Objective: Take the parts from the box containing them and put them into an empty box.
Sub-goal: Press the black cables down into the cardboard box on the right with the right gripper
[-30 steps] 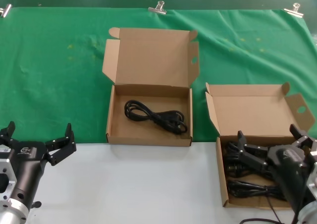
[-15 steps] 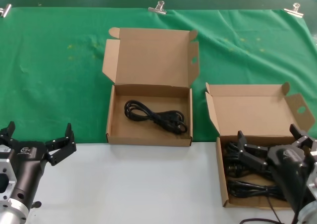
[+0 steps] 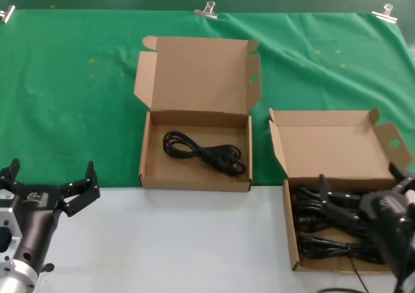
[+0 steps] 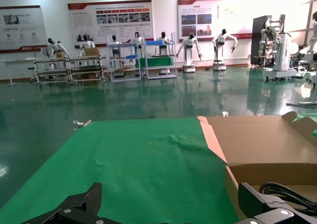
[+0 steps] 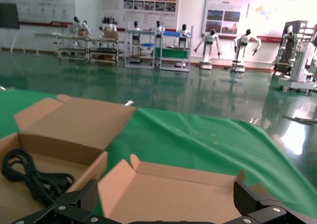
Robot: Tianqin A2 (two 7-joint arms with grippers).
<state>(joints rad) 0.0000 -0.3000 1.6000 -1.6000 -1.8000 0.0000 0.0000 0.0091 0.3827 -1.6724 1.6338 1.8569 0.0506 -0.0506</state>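
One cord (image 3: 205, 153) lies in the middle box (image 3: 194, 176), while several cords (image 3: 334, 247) remain in the right box (image 3: 290, 231), where the right end effector (image 3: 360, 199) hovers spread and empty; the left end effector (image 3: 48, 189) waits released over the surface (image 3: 168, 241).

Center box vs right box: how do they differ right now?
The center box holds one power cord; the right box holds several cords. The center box sits on the green cloth, with no arm over it; the right box has the open right end effector over it. Both are brown cardboard, lids open.
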